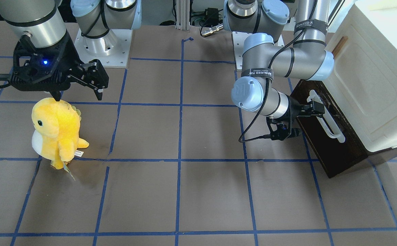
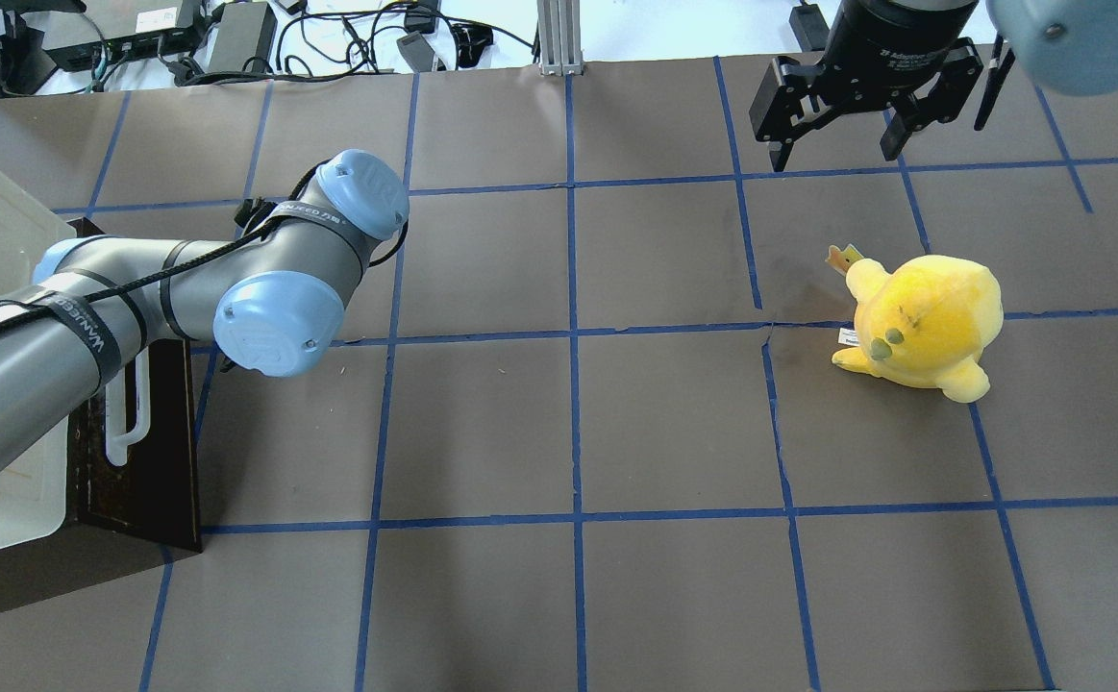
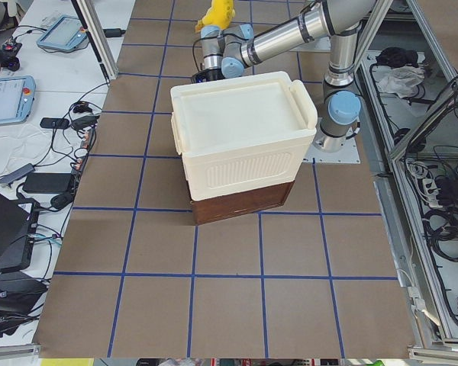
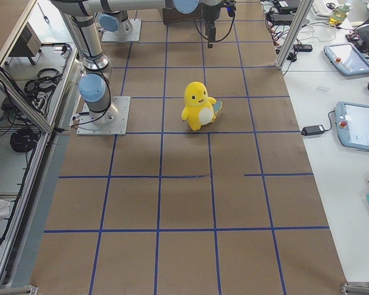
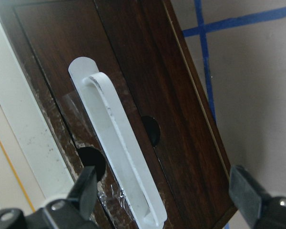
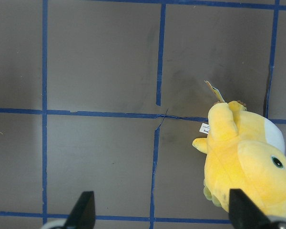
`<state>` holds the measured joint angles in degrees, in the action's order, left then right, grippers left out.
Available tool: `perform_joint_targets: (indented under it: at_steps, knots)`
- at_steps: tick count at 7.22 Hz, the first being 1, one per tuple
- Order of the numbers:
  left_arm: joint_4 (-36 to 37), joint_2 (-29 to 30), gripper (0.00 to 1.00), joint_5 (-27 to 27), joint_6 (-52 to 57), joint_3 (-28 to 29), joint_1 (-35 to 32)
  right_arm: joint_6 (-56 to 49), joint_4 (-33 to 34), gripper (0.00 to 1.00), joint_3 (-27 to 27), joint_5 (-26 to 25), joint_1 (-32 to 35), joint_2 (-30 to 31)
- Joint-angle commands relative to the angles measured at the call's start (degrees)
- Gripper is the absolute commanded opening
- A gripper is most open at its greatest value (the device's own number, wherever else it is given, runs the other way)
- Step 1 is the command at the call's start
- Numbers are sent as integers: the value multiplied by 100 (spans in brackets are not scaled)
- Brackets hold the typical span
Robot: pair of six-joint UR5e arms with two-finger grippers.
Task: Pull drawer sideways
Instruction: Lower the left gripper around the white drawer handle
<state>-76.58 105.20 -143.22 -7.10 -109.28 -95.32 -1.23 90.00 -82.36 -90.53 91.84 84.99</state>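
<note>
The dark brown drawer (image 1: 333,150) sits at the foot of the cream cabinet (image 1: 372,85), with its long white bar handle (image 1: 328,121) facing the table. My left gripper (image 1: 316,107) is open at the handle's upper part. In the left wrist view the handle (image 5: 119,148) runs between my spread fingers (image 5: 86,191), which do not touch it. In the overhead view the drawer (image 2: 150,452) and handle (image 2: 131,404) show below my left arm, which hides the gripper. My right gripper (image 2: 837,154) is open and empty, hanging above the table far from the drawer.
A yellow plush toy (image 1: 56,131) stands on the table below my right gripper (image 1: 79,97); it also shows in the overhead view (image 2: 924,322) and the right wrist view (image 6: 248,162). The brown table has blue tape grid lines (image 1: 180,136).
</note>
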Motion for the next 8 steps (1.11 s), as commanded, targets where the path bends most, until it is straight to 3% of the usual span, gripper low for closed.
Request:
perform_joint_targets:
  at_steps: [1, 4, 5, 6, 8]
  knots:
    - [2, 123, 100, -294, 16, -119, 275, 0, 0, 100, 0, 0, 0, 0]
    - [46, 422, 98, -558, 16, -120, 329, 0, 0, 100, 0, 0, 0, 0]
    - [55, 484, 91, -558, 25, -68, 329, 0, 0, 100, 0, 0, 0, 0]
    - [46, 519, 75, -558, 25, 37, 321, 0, 0, 100, 0, 0, 0, 0]
    - [38, 484, 66, -671, 42, 12, 329, 0, 0, 100, 0, 0, 0, 0]
